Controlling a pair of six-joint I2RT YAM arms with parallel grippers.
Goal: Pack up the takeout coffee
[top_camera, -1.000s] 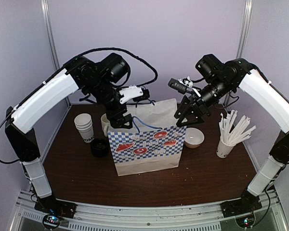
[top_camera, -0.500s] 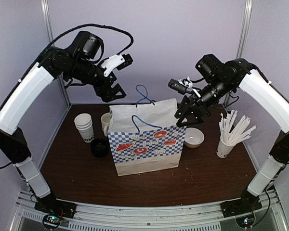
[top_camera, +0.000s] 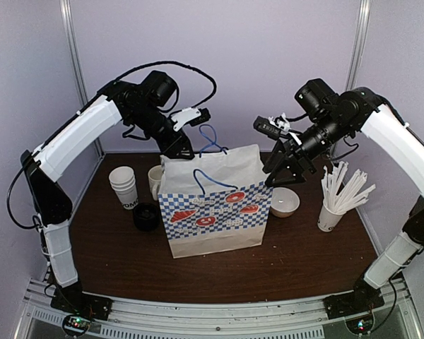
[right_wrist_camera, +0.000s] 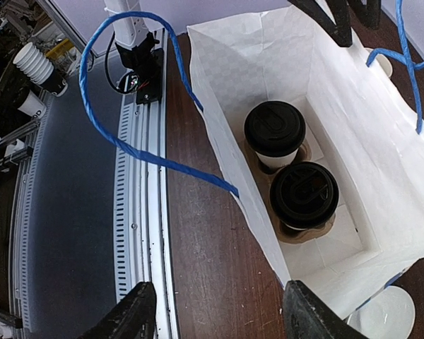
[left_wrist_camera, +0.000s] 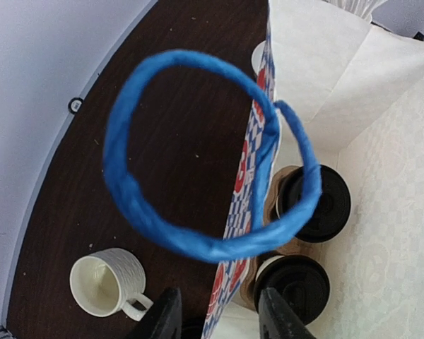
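Note:
Two takeout coffee cups with black lids point(right_wrist_camera: 274, 131) point(right_wrist_camera: 304, 194) stand in a brown cardboard carrier on the floor of the white paper bag point(top_camera: 212, 212). The left wrist view also shows these lids point(left_wrist_camera: 318, 201) point(left_wrist_camera: 293, 282); from above the bag's walls hide them. My left gripper point(top_camera: 186, 150) hovers over the bag's back left corner beside the blue handle point(left_wrist_camera: 198, 162). It point(left_wrist_camera: 218, 319) is open, the checkered bag wall running between its fingers without being gripped. My right gripper point(top_camera: 286, 166) hangs above the bag's right edge. It point(right_wrist_camera: 220, 311) is partly open and holds nothing.
Left of the bag are a stack of white paper cups point(top_camera: 124, 185), a pile of black lids point(top_camera: 146, 215) and a cream mug point(left_wrist_camera: 102, 282). On the right sit a white bowl point(top_camera: 284, 201) and a cup of wrapped straws point(top_camera: 339, 194). Metal rails line the near edge.
My left arm swung up and away to the left, then came back down to the bag's back corner with its jaws narrower. The right gripper shifted slightly right.

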